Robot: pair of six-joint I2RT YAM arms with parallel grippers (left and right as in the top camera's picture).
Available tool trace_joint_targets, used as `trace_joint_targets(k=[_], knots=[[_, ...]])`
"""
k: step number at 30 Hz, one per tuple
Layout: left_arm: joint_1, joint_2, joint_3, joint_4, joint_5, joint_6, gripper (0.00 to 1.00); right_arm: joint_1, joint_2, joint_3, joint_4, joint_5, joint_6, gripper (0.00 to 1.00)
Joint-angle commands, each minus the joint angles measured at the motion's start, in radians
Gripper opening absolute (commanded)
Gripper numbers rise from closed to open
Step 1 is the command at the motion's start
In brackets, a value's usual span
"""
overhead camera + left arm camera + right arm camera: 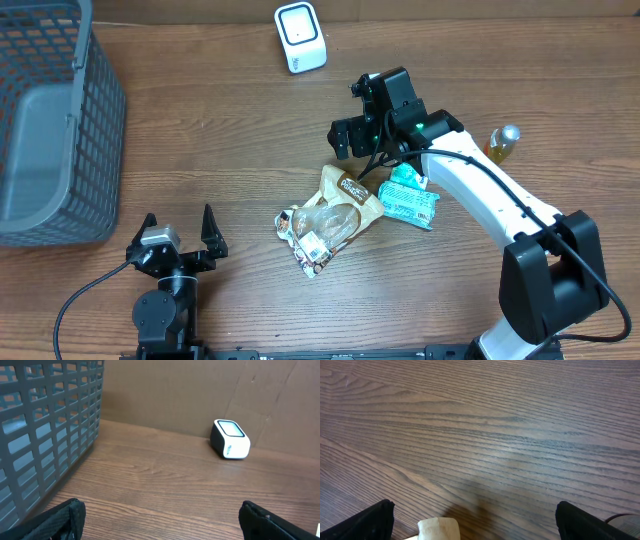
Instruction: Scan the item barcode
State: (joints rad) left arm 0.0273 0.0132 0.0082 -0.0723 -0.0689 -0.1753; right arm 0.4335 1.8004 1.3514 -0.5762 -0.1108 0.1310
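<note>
Dark wood-grain table [220, 150], plain brown wall [165, 390] behind, even light w/ soft shadows

The left arm [165, 305] sits folded low over its base. The left gripper [180, 225] points forward, level, with its jaws spread wide and gripping nothing. In its own wrist view the black fingers [57, 522] show, one at each lower corner. The right arm [470, 190] reaches far out, its white link stretched and the wrist bent over. The right gripper [345, 140] faces down, its jaws also wide apart. Its fingertips [370, 520] sit at the lower corners of the right wrist view.
</note>
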Motion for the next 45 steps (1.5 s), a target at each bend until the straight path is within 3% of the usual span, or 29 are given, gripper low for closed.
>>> trace_joint_targets(k=[1,11,17,23,28,36,45], knots=[[-0.005,-0.009,-0.003,0.002,-0.016,0.026,1.00,0.001,-0.003,-0.004,0.003,0.010,0.007,1.00],[-0.005,-0.009,-0.003,0.002,-0.016,0.026,1.00,-0.002,-0.002,-0.004,-0.004,0.013,0.007,1.00],[-0.005,-0.009,-0.003,0.002,-0.016,0.026,0.99,-0.001,-0.099,-0.004,-0.004,0.013,0.007,1.00],[-0.005,-0.009,-0.003,0.002,-0.016,0.026,1.00,-0.004,-0.341,-0.004,-0.034,0.026,-0.004,1.00],[-0.005,-0.009,-0.003,0.002,-0.016,0.026,1.00,-0.008,-0.550,-0.004,-0.048,0.160,-0.005,1.00],[-0.005,-0.009,-0.003,0.002,-0.016,0.026,1.00,-0.117,-0.826,-0.022,-0.207,0.177,-0.004,1.00],[-0.005,-0.009,-0.003,0.002,-0.016,0.026,1.00,-0.243,-1.210,-0.360,-0.204,0.176,-0.004,1.00]])
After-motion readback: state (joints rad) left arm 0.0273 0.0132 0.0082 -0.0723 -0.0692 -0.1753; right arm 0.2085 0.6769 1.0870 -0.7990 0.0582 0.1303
